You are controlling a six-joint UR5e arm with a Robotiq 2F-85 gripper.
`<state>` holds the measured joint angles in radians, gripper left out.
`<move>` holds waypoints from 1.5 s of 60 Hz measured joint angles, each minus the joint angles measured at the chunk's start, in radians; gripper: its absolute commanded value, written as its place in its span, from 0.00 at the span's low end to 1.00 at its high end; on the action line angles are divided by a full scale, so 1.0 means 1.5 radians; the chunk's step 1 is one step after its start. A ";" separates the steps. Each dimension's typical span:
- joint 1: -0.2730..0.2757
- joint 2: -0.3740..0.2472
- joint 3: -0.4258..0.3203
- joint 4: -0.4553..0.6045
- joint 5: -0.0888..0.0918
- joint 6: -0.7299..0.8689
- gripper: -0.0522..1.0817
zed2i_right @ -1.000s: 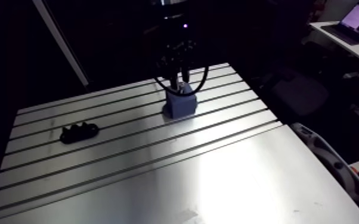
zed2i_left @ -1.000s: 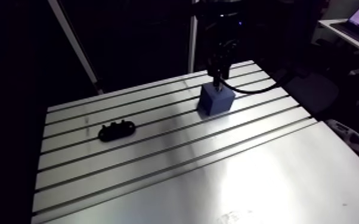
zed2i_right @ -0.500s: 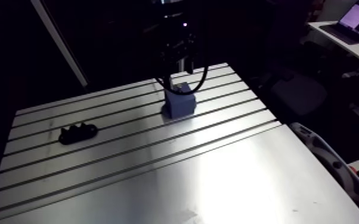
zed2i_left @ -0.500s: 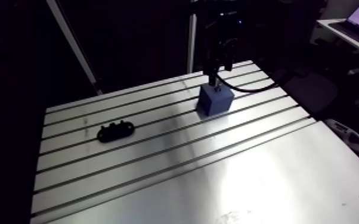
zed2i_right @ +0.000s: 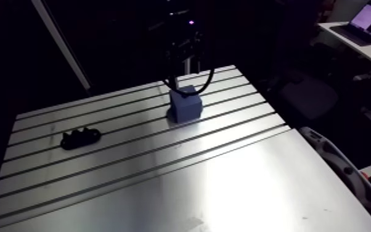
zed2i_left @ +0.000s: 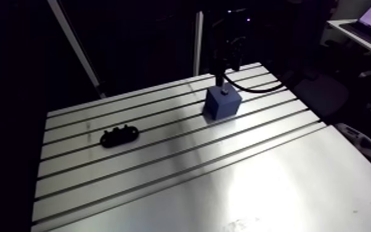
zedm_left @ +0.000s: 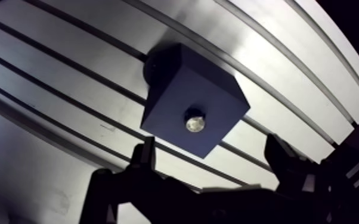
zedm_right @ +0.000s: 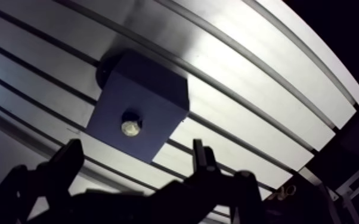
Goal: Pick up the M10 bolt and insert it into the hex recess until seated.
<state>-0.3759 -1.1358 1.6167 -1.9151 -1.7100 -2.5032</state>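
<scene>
A blue block (zedm_left: 176,89) stands on the slotted aluminium table (zed2i_left: 225,185) toward its far side. The bolt (zedm_left: 194,123) sits upright in the recess in the block's top face, its shiny metal end showing. My gripper (zedm_left: 210,149) hangs straight above the block, open, its two dark fingers (zedm_left: 143,156) spread wide on either side of the bolt and touching nothing. In the arm view the gripper (zed2i_left: 225,74) comes down from above over the blue block (zed2i_left: 223,105).
A small black lobed part (zed2i_left: 119,135) lies on the table's left side, well away from the block. Long slots run across the table's far half, and the near half is a smooth plate.
The gripper has risen a little above the blue block and stands clear of the bolt. The block and the black part have not moved.
</scene>
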 measured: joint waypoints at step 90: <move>0.000 -0.034 0.014 0.004 0.025 0.371 0.60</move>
<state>-0.3754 -1.1866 1.6378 -1.9087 -1.6731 -1.9468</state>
